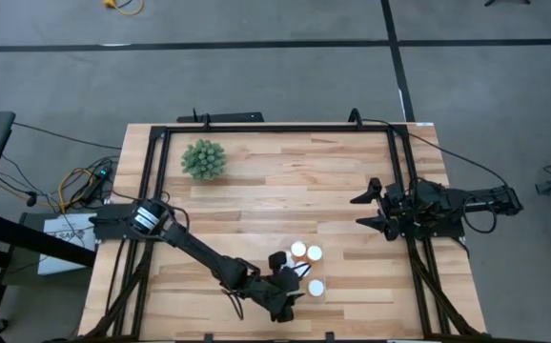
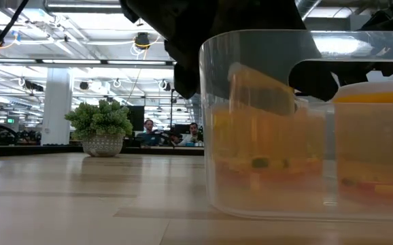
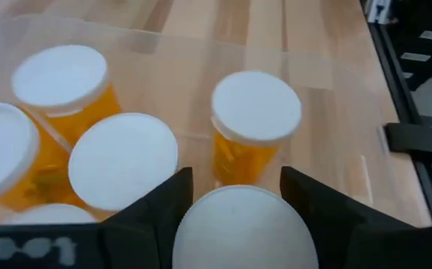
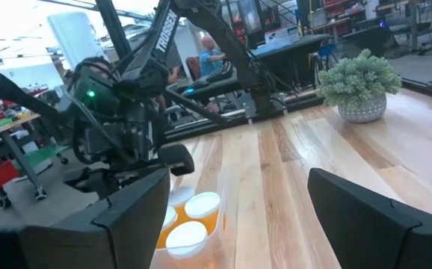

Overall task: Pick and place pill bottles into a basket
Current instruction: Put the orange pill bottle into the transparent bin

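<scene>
Left claw (image 3: 235, 196) hung over the near edge of the tabletop (image 1: 275, 191), directly above the basket (image 2: 305, 122), its two dark fingers (image 3: 160, 205) clamped on the white cap of one pill bottle (image 3: 238, 232). That bottle sat at the basket's top, beside the others. Left wrist view showed five more white-capped pill bottles (image 3: 255, 119) standing upright inside the clear bin, four bunched together to one side and one a little apart; orange bodies were visible under the caps. High view showed three white caps (image 1: 306, 253) uncovered next to the claw, the rest being hidden under the arm. Low view showed the basket resting flat on the wood, orange bottles visible through its clear wall.

Right claw (image 4: 235, 217) waited at the right side of the tabletop, well apart from the basket, fingers spread wide with nothing between them.

Plant (image 1: 203, 159) stood at the far left of the tabletop, well clear of both arms.
</scene>
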Tool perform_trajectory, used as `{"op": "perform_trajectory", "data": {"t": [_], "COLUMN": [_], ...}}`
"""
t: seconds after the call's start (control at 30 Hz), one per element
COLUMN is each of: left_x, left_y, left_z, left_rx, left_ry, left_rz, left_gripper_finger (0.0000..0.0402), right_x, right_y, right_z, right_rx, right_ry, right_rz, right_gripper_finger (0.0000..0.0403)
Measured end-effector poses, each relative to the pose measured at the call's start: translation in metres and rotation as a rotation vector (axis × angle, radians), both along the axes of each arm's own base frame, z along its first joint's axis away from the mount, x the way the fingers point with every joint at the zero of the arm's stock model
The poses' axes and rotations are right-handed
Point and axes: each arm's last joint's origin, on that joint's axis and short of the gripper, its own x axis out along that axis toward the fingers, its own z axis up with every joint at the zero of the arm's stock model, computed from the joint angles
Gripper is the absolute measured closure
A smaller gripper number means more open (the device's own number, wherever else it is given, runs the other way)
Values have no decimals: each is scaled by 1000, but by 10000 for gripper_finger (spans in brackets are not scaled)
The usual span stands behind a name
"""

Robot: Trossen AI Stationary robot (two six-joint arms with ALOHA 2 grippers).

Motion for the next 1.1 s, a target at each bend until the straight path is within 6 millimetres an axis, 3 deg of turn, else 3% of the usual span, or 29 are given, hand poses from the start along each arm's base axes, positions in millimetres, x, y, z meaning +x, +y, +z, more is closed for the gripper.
{"op": "perform_trajectory", "data": {"t": [0.17, 0.47, 0.8, 1.1], "left_x": [2, 2, 1, 1], "left_y": [5, 3, 4, 4], "left_z": [0, 0, -2, -3], "left_rx": [18, 22, 11, 25], "left_ry": [-3, 11, 40, 63], "left_rz": [8, -48, -77, -76], "left_gripper_finger": [207, 219, 154, 127], "right_x": [0, 0, 0, 0], "right_y": [0, 0, 0, 0], "right_z": [0, 0, 0, 0], "right_rx": [0, 0, 0, 0], "right_ry": [0, 0, -1, 0], "right_rz": [1, 0, 0, 0], "right_gripper_finger": [92, 92, 92, 92]}}
